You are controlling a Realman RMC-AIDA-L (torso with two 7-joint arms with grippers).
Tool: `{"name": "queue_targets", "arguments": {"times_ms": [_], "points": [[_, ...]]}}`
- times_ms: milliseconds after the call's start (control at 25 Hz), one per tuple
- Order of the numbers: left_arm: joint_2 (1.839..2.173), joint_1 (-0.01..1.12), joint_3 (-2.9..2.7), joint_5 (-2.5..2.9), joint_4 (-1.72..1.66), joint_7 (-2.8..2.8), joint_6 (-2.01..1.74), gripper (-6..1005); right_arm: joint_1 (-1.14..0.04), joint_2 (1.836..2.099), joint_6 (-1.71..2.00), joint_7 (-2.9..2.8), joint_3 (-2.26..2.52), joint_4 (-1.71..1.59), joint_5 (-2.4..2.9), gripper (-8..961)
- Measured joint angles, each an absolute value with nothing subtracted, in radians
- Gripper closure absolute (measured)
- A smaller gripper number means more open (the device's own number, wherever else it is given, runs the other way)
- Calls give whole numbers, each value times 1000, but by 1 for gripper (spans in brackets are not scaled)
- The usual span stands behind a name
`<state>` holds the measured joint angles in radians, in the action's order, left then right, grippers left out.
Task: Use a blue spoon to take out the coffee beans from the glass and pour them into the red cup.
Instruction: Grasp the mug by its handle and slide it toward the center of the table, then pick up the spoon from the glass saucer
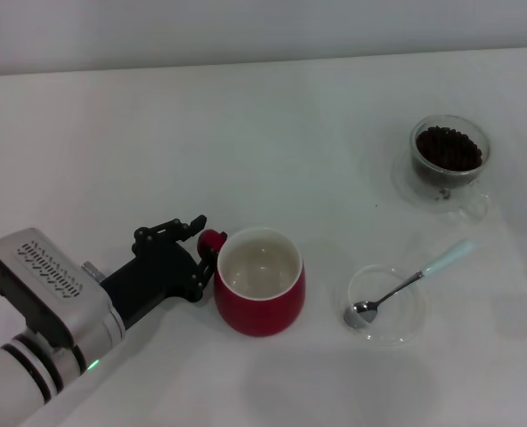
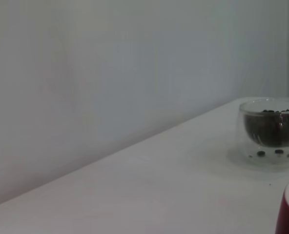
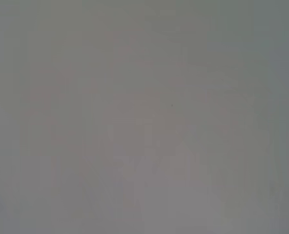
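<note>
Nearest me on the head camera, my left hand (image 1: pixel 201 245) sits low on the white table (image 1: pixel 272 142), its black fingers (image 1: pixel 170 229) opening around the red loop handle (image 1: pixel 212 240) of the rounded dark red mug with the white inside (image 1: pixel 260 281). The mug stands upright and I see nothing in it. To its right, well apart, a flat shallow clear round dish (image 1: pixel 387 305) carries the small teaspoon with the metal bowl and pale blue handle (image 1: pixel 409 282); its bowl lies in the dish and its handle reaches out over the far right rim. Farther back on the right stands the small clear thick-walled glass cup (image 1: pixel 449 160), holding a heap of dark brown coffee beans (image 1: pixel 448 147). My right hand shows in no camera.
</note>
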<state>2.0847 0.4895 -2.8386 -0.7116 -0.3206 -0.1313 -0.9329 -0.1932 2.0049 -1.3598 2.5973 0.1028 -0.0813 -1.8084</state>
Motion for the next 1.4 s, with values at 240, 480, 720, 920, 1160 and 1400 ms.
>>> {"name": "queue_targets", "arguments": {"times_ms": [240, 480, 720, 920, 1160, 1400], "points": [[2084, 468, -2839, -710, -313, -122, -975, 697, -195, 2005, -1359, 2599, 103, -81, -1810, 521], [2081, 434, -2843, -709, -306, -119, -1014, 484, -194, 2005, -1358, 2599, 103, -81, -1811, 521], [2080, 398, -2844, -698, -296, -118, -1029, 449, -192, 2005, -1358, 2597, 103, -81, -1812, 521], [2080, 354, -2838, -687, -286, -99, -1076, 403, -187, 2005, -1363, 2595, 104, -81, -1810, 521], [2079, 283, -2813, -702, -253, -58, -1180, 403, -176, 2005, -1383, 2550, 113, -78, -1795, 521], [2078, 207, -2673, -710, -197, -57, -1331, 403, -159, 2000, -1391, 2300, 117, -126, -1696, 520]]}}
